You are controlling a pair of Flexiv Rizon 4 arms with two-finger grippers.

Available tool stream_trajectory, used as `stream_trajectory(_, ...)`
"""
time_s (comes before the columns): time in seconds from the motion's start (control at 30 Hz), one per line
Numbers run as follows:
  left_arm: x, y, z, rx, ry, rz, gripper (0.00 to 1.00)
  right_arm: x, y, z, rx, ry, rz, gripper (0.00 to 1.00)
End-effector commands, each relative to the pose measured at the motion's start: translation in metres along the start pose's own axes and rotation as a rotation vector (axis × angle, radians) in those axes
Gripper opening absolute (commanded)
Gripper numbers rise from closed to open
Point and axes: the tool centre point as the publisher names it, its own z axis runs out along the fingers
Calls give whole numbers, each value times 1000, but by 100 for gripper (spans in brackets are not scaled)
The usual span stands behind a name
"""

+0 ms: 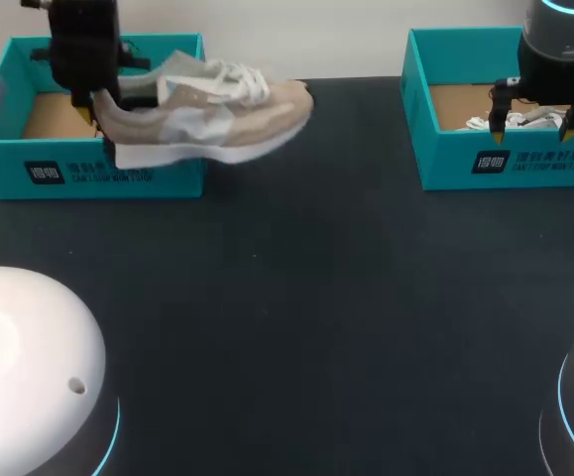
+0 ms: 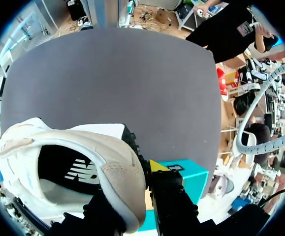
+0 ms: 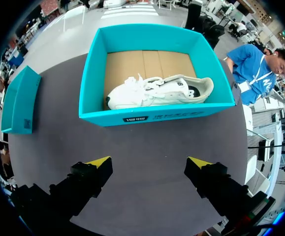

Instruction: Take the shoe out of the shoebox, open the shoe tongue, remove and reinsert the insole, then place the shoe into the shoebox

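The left arm (image 1: pixel 83 40) hangs over the left shoebox (image 1: pixel 88 171), jaws clenched on the heel of the beige shoe (image 1: pixel 217 117), held crosswise with its toe pointing right above the desk (image 1: pixel 316 297); only its wrist view shows the insole (image 2: pixel 78 172). The right arm (image 1: pixel 559 40) hovers near the right shoebox (image 1: pixel 510 164), jaws released; its wrist view reveals a white shoe (image 3: pixel 157 91) inside.

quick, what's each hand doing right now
Left hand: closed on the shoe, at its heel.
Right hand: open, holding nothing.
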Motion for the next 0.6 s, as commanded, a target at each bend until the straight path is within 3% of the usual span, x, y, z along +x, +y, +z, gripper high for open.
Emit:
stream_trajectory(0.03,-14,-26,1,-259,10,16,0,0,0,0,-1,1,1,100)
stream_trajectory(0.43,-43,-78,1,-227,-8,85,0,0,0,0,-1,1,1,100)
stream_trajectory(0.6,-55,-94,-1,-162,-12,87,0,0,0,0,-1,1,1,100)
